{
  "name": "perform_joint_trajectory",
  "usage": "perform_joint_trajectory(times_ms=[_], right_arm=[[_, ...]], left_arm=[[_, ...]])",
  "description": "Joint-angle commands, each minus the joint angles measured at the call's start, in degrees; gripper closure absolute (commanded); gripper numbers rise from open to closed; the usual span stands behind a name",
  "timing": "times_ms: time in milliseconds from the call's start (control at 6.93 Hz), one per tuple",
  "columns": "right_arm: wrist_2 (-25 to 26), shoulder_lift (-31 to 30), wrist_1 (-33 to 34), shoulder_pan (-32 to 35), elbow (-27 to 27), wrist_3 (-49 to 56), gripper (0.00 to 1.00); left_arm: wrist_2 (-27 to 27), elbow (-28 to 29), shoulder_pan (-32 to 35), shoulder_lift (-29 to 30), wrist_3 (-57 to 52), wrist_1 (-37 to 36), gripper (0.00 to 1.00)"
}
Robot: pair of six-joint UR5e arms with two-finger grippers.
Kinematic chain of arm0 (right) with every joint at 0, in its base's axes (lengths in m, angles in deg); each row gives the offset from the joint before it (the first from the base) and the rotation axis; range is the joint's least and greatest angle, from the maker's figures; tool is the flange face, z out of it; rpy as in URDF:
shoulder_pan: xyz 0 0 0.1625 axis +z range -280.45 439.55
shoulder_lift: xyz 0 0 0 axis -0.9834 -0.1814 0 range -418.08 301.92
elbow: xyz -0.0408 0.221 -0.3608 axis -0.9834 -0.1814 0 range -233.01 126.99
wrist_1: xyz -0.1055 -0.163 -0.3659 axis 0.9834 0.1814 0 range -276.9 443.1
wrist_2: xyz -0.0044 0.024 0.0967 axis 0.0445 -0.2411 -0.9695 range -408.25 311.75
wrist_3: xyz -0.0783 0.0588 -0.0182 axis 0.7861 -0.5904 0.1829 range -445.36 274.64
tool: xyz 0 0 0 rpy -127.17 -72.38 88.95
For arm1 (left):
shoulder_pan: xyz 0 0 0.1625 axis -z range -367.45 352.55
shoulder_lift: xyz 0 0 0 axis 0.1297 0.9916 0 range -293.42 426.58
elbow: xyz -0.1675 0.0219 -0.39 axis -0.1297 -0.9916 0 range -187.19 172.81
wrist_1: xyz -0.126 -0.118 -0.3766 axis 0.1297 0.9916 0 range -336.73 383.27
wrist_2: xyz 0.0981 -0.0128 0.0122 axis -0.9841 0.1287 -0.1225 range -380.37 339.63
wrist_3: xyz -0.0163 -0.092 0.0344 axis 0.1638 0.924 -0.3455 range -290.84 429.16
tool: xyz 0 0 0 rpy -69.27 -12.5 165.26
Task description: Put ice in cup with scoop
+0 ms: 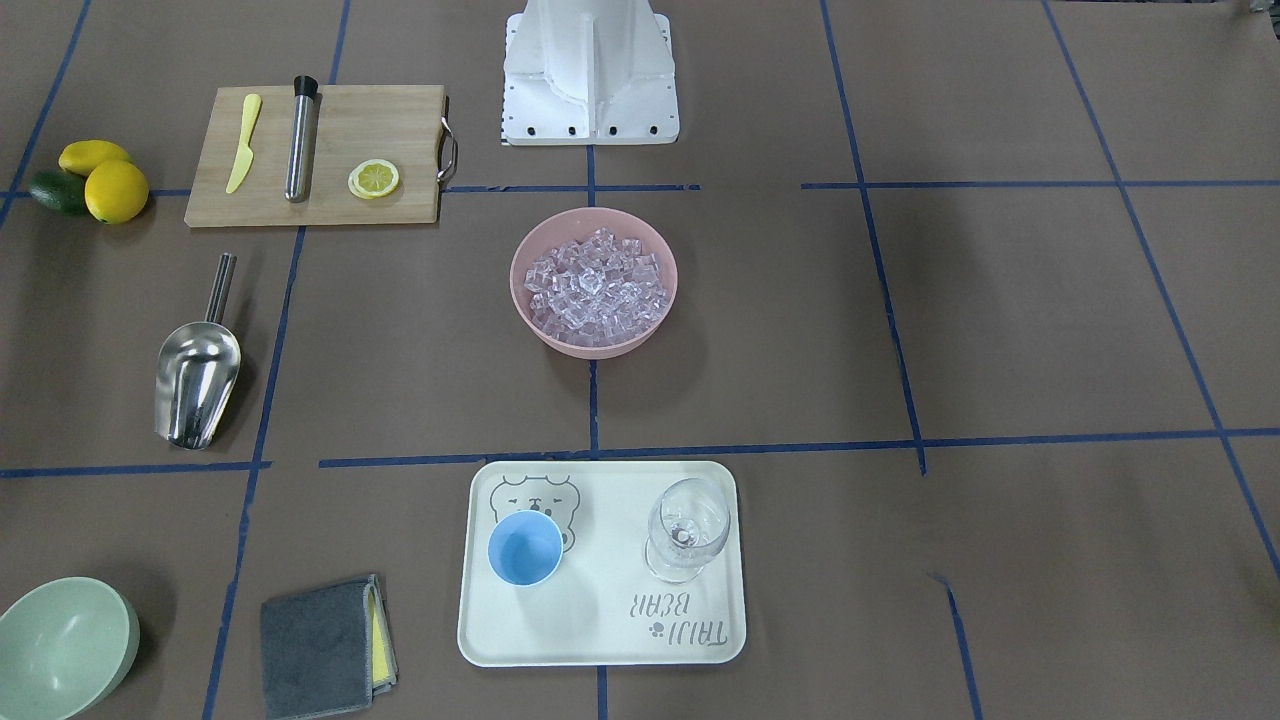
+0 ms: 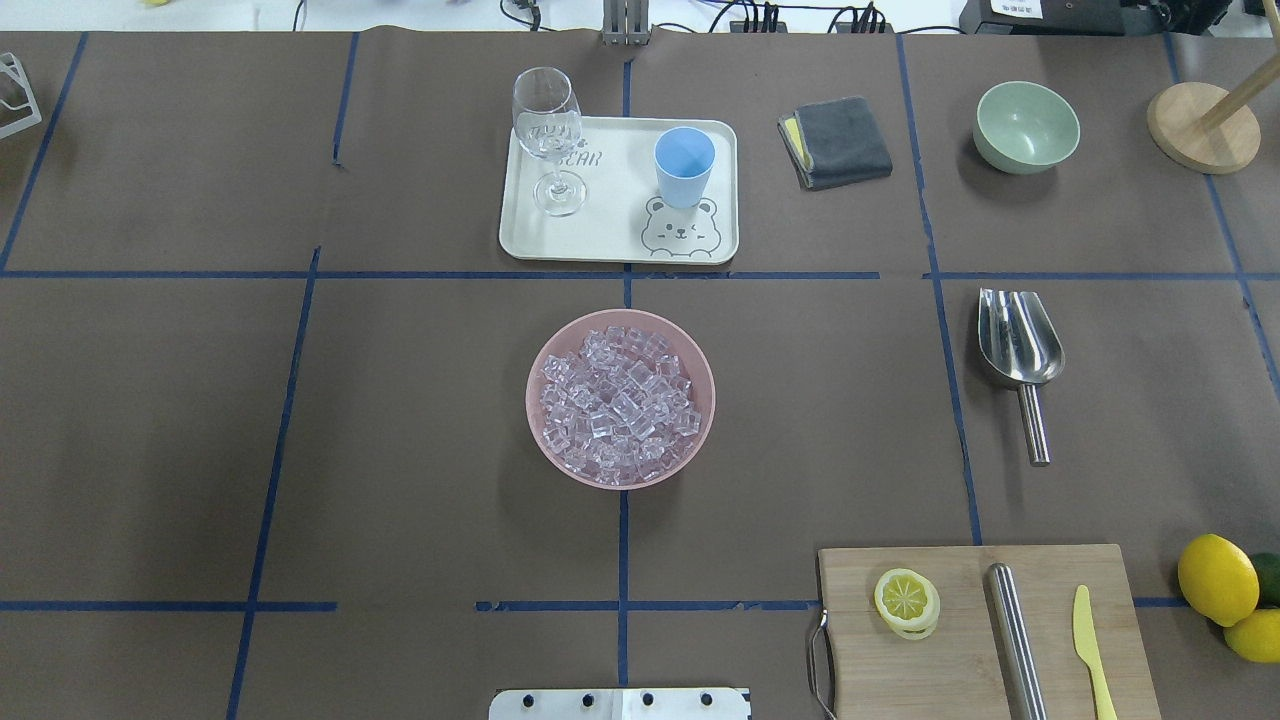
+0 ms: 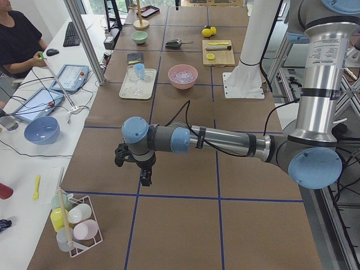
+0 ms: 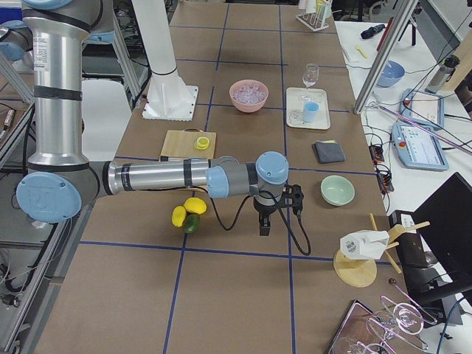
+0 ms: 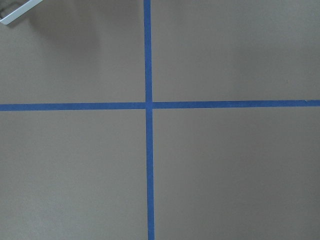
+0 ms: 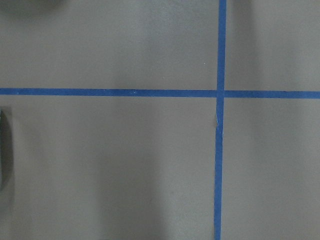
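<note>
The ice (image 2: 620, 405) fills a pink bowl (image 2: 540, 440) at the table's middle; it also shows in the front view (image 1: 595, 280). The light-blue cup (image 2: 684, 166) stands upright and empty on a white tray (image 2: 610, 240). The steel scoop (image 2: 1018, 340) lies on the table on the robot's right, handle toward the robot, untouched. My left gripper (image 3: 145, 179) hangs over bare table at the left end, far from these. My right gripper (image 4: 264, 227) hangs over bare table at the right end. I cannot tell whether either is open or shut. Both wrist views show only taped paper.
A wine glass (image 2: 548, 135) shares the tray with the cup. A cutting board (image 2: 985, 640) holds a lemon slice, a steel cylinder and a yellow knife. Lemons (image 2: 1218, 580), a green bowl (image 2: 1027, 127) and a grey cloth (image 2: 835, 140) lie on the right side.
</note>
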Motion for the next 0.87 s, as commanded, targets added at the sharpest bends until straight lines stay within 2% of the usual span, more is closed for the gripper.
perform_joint_trajectory(times_ms=[0, 433, 577, 722], right_arm=[[0.0, -0.1, -0.1, 0.0, 0.0, 0.0, 0.00], [0.5, 0.1, -0.4, 0.0, 0.6, 0.1, 0.00], [0.1, 0.0, -0.5, -0.2, 0.9, 0.3, 0.00], [-1.4, -1.0, -0.5, -0.7, 3.5, 0.3, 0.00]], left_arm=[[-0.7, -1.2, 0.2, 0.7, -0.3, 1.0, 0.00], [-0.9, -4.3, -1.2, 0.7, 0.4, 0.8, 0.00], [-0.6, -6.0, -5.9, 0.8, 0.6, 0.9, 0.00], [-0.7, -8.6, -13.5, 1.6, 0.5, 1.2, 0.00]])
